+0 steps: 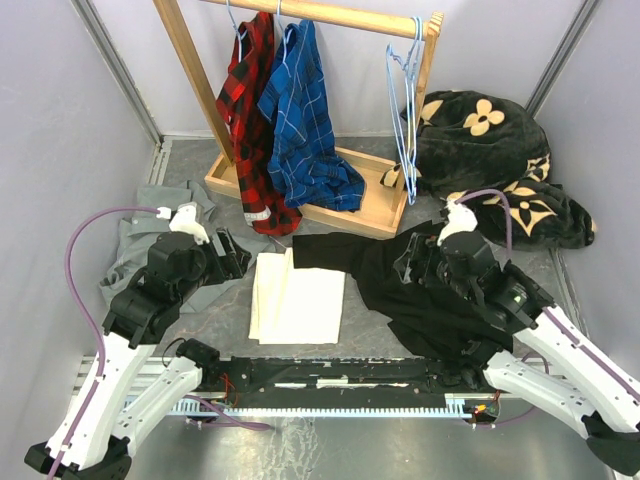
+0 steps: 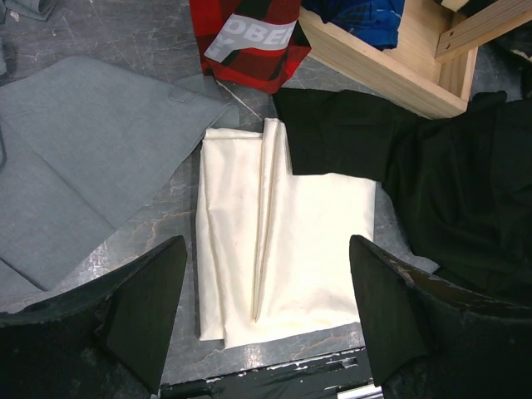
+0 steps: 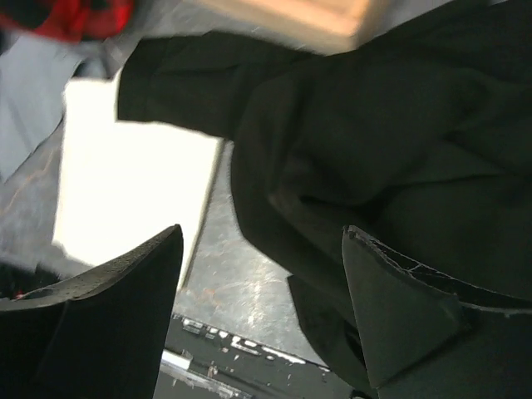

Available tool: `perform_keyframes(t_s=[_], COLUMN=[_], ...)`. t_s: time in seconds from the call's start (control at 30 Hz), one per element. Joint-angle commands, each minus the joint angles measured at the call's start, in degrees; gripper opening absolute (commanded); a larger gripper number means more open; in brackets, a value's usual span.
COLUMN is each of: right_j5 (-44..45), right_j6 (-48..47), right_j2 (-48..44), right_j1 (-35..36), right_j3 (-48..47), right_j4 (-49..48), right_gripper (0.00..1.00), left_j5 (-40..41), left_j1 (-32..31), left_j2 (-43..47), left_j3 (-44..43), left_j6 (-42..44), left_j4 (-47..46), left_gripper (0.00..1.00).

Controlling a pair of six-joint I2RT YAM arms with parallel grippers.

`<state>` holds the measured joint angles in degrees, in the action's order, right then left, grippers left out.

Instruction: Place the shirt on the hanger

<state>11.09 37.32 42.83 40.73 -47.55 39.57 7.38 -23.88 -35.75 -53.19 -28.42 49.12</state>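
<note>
**Shirt**: black, lying crumpled on the worktop right of centre. One sleeve reaches left to touch the cream cloth. Not on any hanger.

**Hanger**: light-blue wire, one of several hanging together at the right end of the rack's rod, behind and above the shirt.

**Left jaws:** spread wide, empty, over the cream cloth.

**Right jaws:** spread wide, nothing between them, poised over the shirt's folds.

**Step in hand (judged):** taking hold of the shirt. It is best pinched at the collar or a shoulder rather than mid-body. Take a single layer so the neck can open for the wire, and keep off the cream cloth. The collar is not discernible here.

**Container:** the rack's wooden base tray holds the hems of the red plaid shirt and the blue plaid shirt. The red hem spills over the front wall.
</note>
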Motion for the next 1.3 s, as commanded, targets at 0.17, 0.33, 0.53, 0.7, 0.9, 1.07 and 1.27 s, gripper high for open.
perform_keyframes(t_s=[0.17, 0.33, 0.53, 0.7, 0.9, 1.07, 1.27], right_j5=[28.6, 29.0, 20.4, 8.9, 4.6, 3.6, 1.8], right_j6=[9.3, 14.2, 9.6, 8.6, 6.7, 4.2, 0.5], right_j2=[3.5, 10.1, 12.6, 13.5, 13.6, 16.0, 19.5], right_j1=[0.1, 0.1, -0.8, -8.6, -19.3, -26.6, -35.0], right_j3=[-6.3, -8.1, -5.6, -3.1, -0.4, -0.4, 0.6], right_j4=[17.4, 21.1, 14.1, 11.9, 9.5, 8.7, 4.1], right_gripper=[0.86, 0.95, 0.99, 0.98, 0.98, 0.97, 0.98], left_j5=[0.4, 0.4, -0.2, -1.1, -3.1, -5.3, -5.6], left_j1=[-0.1, -0.2, -0.2, -0.2, -0.1, -0.1, -0.1], left_j2=[-0.6, -0.5, -0.9, -1.1, -0.7, -1.3, -1.0], left_j3=[-0.6, -0.9, -1.0, -0.7, -0.5, 0.1, 0.5], left_j6=[1.9, 2.2, 2.6, 2.7, 3.4, 3.6, 3.5], left_j4=[-2.8, -2.5, -2.6, -3.1, -3.5, -4.7, -5.1], left_gripper=[0.85, 0.85, 0.85, 0.85, 0.85, 0.84, 0.83])
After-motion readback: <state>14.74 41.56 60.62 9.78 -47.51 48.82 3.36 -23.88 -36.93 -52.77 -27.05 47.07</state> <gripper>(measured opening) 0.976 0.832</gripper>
